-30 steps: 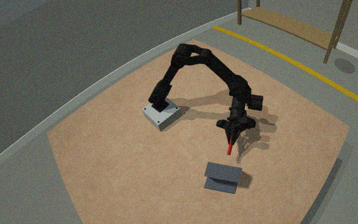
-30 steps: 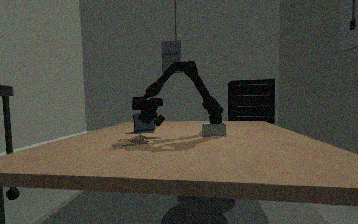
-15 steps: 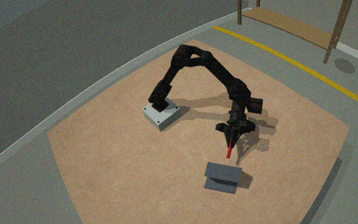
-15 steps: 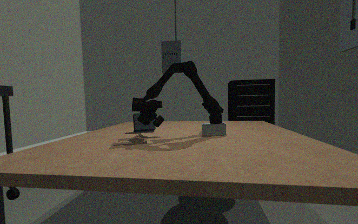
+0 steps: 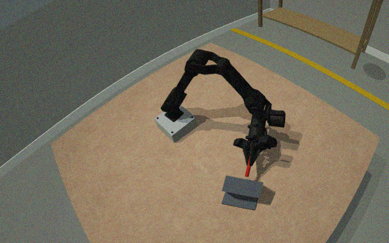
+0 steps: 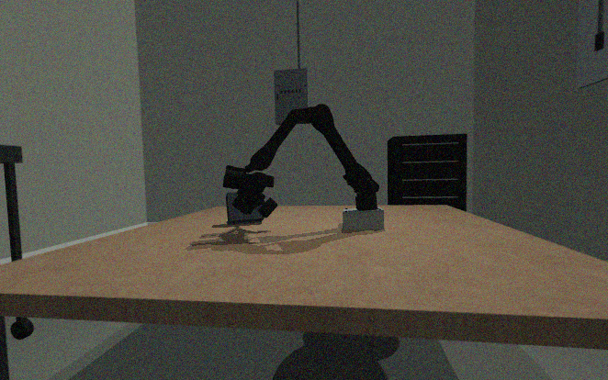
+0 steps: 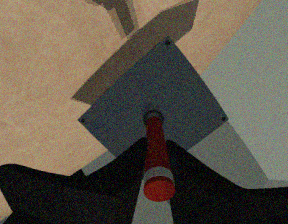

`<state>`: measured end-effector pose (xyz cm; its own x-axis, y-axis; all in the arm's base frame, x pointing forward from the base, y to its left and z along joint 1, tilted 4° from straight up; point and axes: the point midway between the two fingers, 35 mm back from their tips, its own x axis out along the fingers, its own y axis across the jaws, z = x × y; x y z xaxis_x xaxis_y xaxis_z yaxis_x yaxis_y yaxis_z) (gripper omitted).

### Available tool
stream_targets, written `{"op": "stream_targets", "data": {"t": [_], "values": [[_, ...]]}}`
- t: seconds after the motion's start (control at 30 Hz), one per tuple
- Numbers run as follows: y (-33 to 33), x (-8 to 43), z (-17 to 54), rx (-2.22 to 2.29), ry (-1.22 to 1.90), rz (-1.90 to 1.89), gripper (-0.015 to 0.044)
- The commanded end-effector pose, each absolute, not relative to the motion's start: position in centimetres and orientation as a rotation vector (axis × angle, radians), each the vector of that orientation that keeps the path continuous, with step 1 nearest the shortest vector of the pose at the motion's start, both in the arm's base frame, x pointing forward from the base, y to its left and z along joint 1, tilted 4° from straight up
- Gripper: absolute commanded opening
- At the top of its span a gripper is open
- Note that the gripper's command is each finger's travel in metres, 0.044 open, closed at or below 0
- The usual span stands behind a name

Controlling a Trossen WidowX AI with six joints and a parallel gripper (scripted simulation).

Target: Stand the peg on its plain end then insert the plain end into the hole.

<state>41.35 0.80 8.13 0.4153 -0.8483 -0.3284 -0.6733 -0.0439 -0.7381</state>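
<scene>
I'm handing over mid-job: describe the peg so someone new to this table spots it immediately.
Follow the black arm down to its gripper, above the tan tabletop near the sloped panel. Between the fingers is the peg, slim and round. Its red colour, with one pale band near an end, sets it apart from the dark panel.

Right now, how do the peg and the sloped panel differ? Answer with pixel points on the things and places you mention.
The peg (image 5: 247, 169) (image 7: 155, 145) is red with a pale band, while the panel (image 5: 242, 186) (image 7: 170, 85) is dark blue-gray. The peg is slim and round; the panel is broad and flat. The pincer (image 5: 250, 164) (image 7: 155, 144) grips the peg, but not the panel.
</scene>
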Motion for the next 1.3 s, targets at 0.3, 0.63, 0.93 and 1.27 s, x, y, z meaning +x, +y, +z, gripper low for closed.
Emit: {"op": "stream_targets", "data": {"t": [0.3,0.63,0.93,1.27], "values": [[0.5,41.4,8.1,-1.776,1.319,-0.248,0.0000],[0.5,41.5,8.1,-1.776,1.319,-0.248,0.0000],[0.0,41.6,7.9,-1.777,1.319,-0.248,0.0000],[-0.6,41.8,7.7,-1.777,1.319,-0.249,0.0000]]}}
